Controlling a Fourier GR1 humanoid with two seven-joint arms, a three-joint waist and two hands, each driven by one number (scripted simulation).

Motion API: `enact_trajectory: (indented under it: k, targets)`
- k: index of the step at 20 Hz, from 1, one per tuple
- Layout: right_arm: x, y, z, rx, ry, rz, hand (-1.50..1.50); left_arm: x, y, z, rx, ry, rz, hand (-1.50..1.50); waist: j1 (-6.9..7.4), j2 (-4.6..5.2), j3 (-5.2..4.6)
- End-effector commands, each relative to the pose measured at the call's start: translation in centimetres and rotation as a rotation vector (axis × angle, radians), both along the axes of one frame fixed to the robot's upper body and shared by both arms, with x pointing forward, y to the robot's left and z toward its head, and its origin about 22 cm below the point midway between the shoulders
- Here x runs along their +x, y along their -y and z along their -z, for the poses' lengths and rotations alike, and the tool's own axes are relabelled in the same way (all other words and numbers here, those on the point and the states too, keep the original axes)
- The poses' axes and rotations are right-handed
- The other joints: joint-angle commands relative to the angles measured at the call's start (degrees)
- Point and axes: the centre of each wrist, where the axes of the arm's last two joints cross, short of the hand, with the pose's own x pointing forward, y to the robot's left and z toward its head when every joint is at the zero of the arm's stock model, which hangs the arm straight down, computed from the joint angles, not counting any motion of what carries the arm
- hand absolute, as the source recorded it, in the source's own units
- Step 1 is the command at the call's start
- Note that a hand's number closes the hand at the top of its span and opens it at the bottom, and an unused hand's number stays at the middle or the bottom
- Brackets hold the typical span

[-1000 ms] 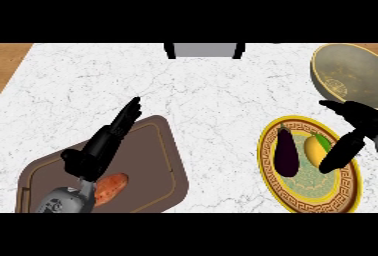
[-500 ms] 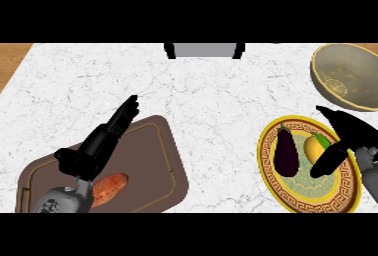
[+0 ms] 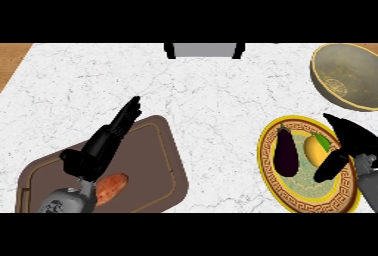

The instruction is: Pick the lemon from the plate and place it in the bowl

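Note:
A yellow lemon (image 3: 317, 150) with a green leaf lies on the gold-rimmed plate (image 3: 282, 192) at the right, beside a dark purple eggplant (image 3: 286, 152). My right hand (image 3: 353, 141) hovers over the plate's right side, fingers spread and open, its thumb (image 3: 331, 167) just below the lemon and its fingers just right of it. Whether it touches the lemon I cannot tell. The olive bowl (image 3: 348, 75) stands at the far right, behind the plate. My left hand (image 3: 100, 149) rests open over the brown cutting board (image 3: 151, 172), fingers pointing up and away.
An orange sweet potato (image 3: 111, 187) lies on the cutting board near my left wrist. A grey block (image 3: 204, 50) sits at the counter's far edge. A wooden strip (image 3: 13, 57) shows past the counter's left edge.
My right hand has come down and left from near the bowl, over the plate and next to the lemon. The left hand has barely shifted.

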Motion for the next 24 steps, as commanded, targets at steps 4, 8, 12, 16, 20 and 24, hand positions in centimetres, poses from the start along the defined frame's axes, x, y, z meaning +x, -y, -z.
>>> enact_trajectory:
  k: [4, 8, 12, 16, 20, 24]
  targets:
    - [1.2, 1.4, 1.8, 0.015, -0.044, 0.017, -1.50, 0.3, -0.4, 0.9, 0.001, -0.006, -0.002, 0.00, 0.15, 0.02, 0.00]
    - [0.5, 3.5, 3.5, 0.018, -0.002, 0.013, -1.50, 0.9, 0.5, -0.7, 0.002, 0.005, -0.013, 0.00, 0.01, 0.02, 0.01]
    - [2.9, 3.1, 3.9, 0.059, 0.004, -0.001, -1.50, 1.0, -0.5, -0.7, -0.012, -0.002, 0.002, 0.00, 0.28, 0.09, 0.02]
    - [1.5, 2.4, 4.7, 0.021, 0.109, -0.076, 1.50, 0.6, -2.4, -0.8, 0.006, 0.006, -0.021, 0.00, 0.22, 0.03, 0.02]
    - [1.2, 3.3, 4.0, -0.002, 0.119, -0.073, 1.50, 0.3, -0.2, -0.8, -0.011, 0.011, 0.003, 0.00, 0.05, -0.01, 0.01]
    - [2.1, 2.3, 4.7, -0.006, 0.159, -0.072, 1.50, 0.1, -0.2, -0.8, 0.001, 0.011, -0.008, 0.00, 0.11, -0.01, 0.01]
